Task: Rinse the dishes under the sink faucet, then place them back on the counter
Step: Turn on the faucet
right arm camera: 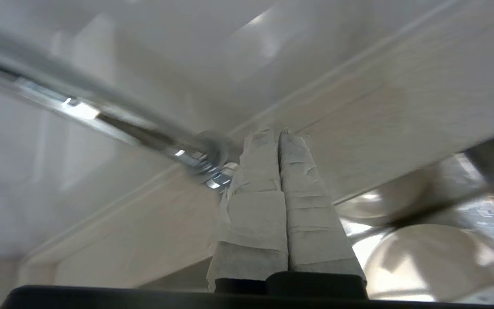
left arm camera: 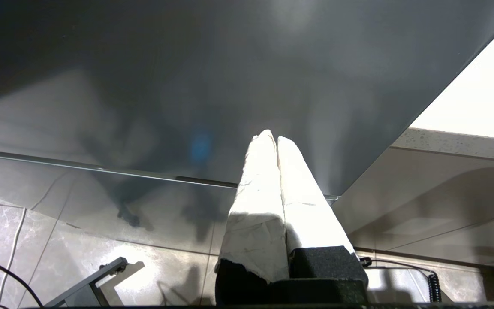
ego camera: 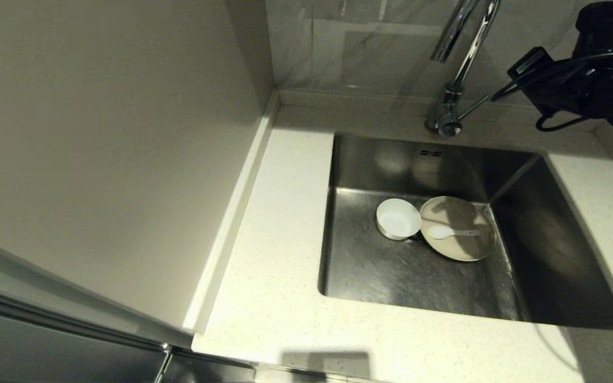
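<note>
Up by the sink faucet (ego camera: 458,58): right gripper (right arm camera: 278,133) pinched shut, empty, beside the lever (ego camera: 474,105). Left gripper (left arm camera: 271,136) likewise closed, parked low. Down in the sink (ego camera: 362,260): bowl (ego camera: 398,218), plate (ego camera: 458,227), spoon (ego camera: 453,232) — probably light, brittle, slick; best gripped at rims.
</note>
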